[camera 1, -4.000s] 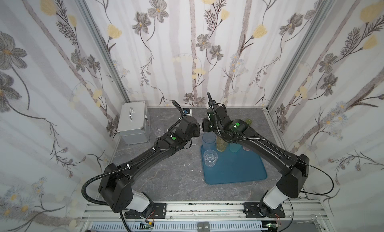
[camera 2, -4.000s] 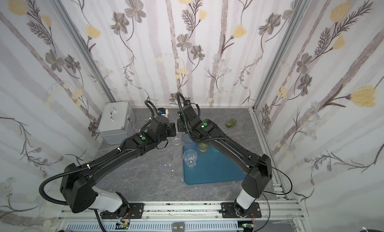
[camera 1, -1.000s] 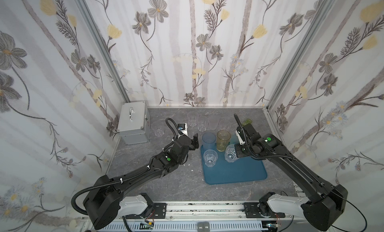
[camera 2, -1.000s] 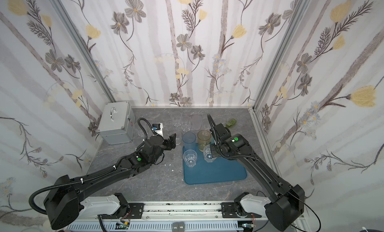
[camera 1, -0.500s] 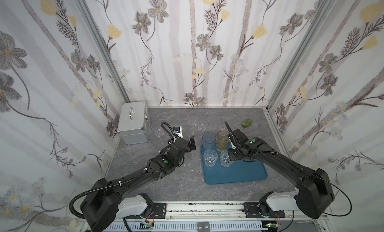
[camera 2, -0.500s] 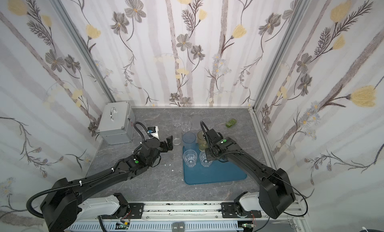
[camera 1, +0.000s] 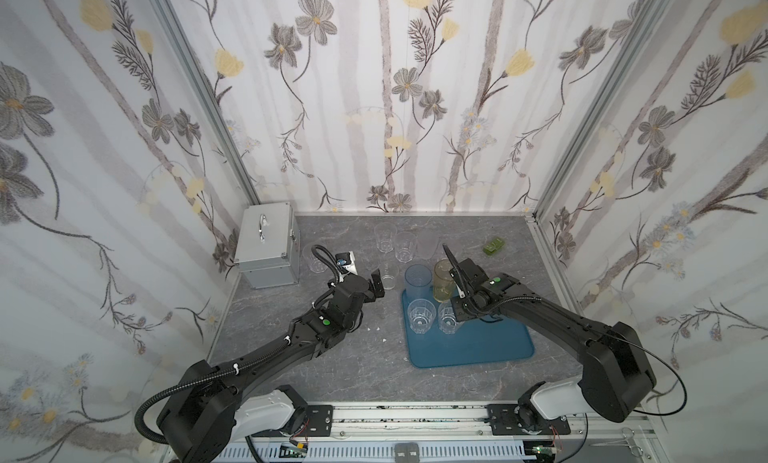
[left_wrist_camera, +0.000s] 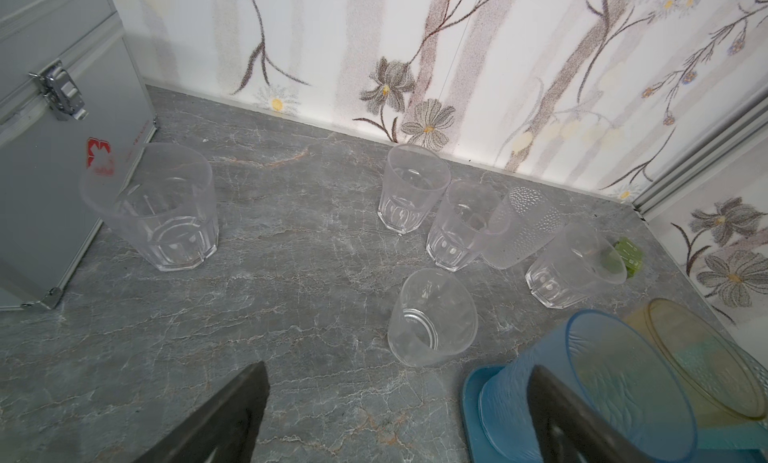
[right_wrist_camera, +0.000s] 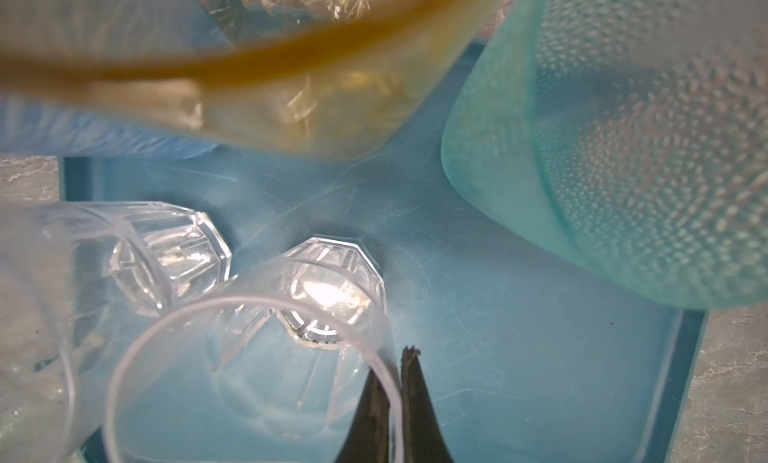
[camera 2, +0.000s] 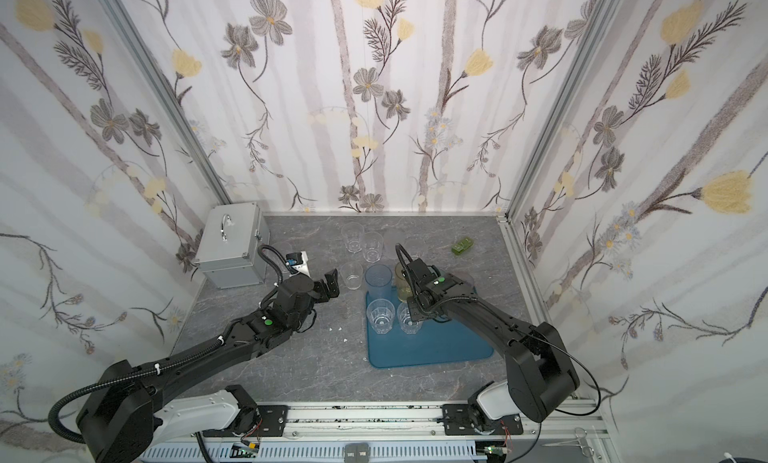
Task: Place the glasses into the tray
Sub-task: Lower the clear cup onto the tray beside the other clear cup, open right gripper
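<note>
Seemingly upright, faceted clear glass.

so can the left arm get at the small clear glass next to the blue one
Probably yes: the left arm has its jaws open, facing the small clear glass, with only bare table between. The blue glass close beside it leaves little room.

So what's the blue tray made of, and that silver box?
The tray looks like smooth teal plastic; fine scratches show on it in the right wrist view. The silver box seems to be matte metal, probably aluminium, with a shiny chrome-looking latch.
</note>
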Controlling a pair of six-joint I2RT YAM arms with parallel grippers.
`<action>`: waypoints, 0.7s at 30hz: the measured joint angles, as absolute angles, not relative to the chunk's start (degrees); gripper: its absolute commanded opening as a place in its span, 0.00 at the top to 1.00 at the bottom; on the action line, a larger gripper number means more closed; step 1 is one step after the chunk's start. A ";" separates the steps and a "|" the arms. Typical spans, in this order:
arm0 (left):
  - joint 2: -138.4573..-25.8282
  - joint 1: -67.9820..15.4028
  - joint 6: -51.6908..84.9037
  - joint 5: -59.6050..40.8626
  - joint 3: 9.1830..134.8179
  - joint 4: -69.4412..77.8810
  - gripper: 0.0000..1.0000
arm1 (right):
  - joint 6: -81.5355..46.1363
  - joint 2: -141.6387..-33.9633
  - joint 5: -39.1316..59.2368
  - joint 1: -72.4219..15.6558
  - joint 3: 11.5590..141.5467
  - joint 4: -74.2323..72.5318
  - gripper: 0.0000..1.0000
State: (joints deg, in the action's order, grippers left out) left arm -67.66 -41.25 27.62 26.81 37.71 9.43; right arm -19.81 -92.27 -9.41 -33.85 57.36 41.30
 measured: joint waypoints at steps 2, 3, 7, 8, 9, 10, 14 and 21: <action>-67.75 -41.25 27.53 26.76 37.82 9.17 0.00 | -19.79 -92.27 -9.69 -33.85 57.39 41.06 0.85; -67.77 -41.25 27.40 26.70 37.82 9.15 0.00 | -19.79 -92.27 -10.20 -33.85 57.36 41.04 0.83; -68.01 -41.25 27.11 25.98 38.22 9.06 0.00 | -19.81 -91.79 -10.70 -33.98 57.69 41.50 0.74; -68.12 -41.25 27.00 25.82 38.39 8.97 0.00 | -19.84 -91.15 -10.70 -34.02 58.08 41.93 0.72; -68.18 -41.23 26.98 25.78 38.54 8.95 0.00 | -19.84 -90.35 -10.76 -34.06 58.74 42.59 0.71; -68.18 -41.17 26.96 25.71 38.68 8.84 0.00 | -19.84 -89.73 -10.90 -34.06 59.46 43.03 0.70; -68.18 -39.83 26.85 25.54 39.00 8.73 0.00 | -19.40 -87.81 -11.09 -34.06 62.89 44.77 0.69; -70.50 -34.96 25.56 22.26 42.06 7.66 0.01 | -19.42 -86.59 -10.98 -33.39 70.08 45.36 0.65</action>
